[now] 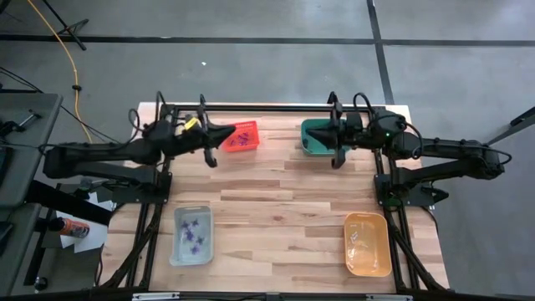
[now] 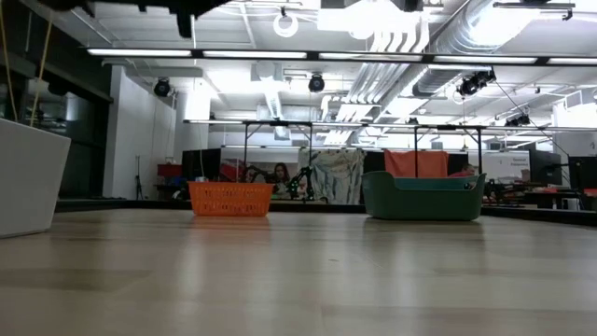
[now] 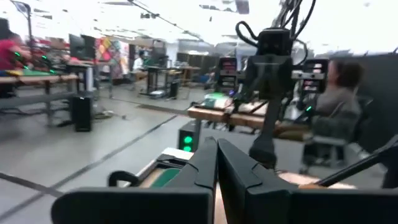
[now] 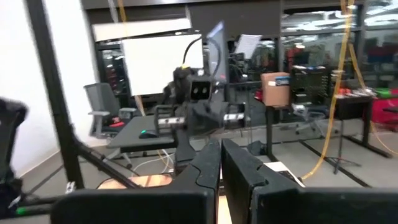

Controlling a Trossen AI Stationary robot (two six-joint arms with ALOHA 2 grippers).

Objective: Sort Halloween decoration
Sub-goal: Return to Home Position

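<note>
Tiny purple Halloween decoration pieces (image 1: 194, 234) lie in a clear bin (image 1: 177, 251) at the near left, and more purple pieces (image 1: 242, 139) lie in a red bin (image 1: 251, 127) at the far side. My left gripper (image 1: 227, 134) hovers level just left of the red bin, shut and empty; its fingertips (image 3: 216, 155) meet in the left wrist view. My right gripper (image 1: 309, 134) hovers level over a green bin (image 1: 322, 150), shut and empty, fingertips (image 4: 221, 155) together. Both stand well above the table.
An orange bin (image 1: 368, 255) stands at the near right. In the low view the red bin (image 2: 231, 199) and green bin (image 2: 424, 196) stand at the far edge and the clear bin (image 2: 28, 177) at the left. The wooden table's middle (image 1: 284, 201) is bare.
</note>
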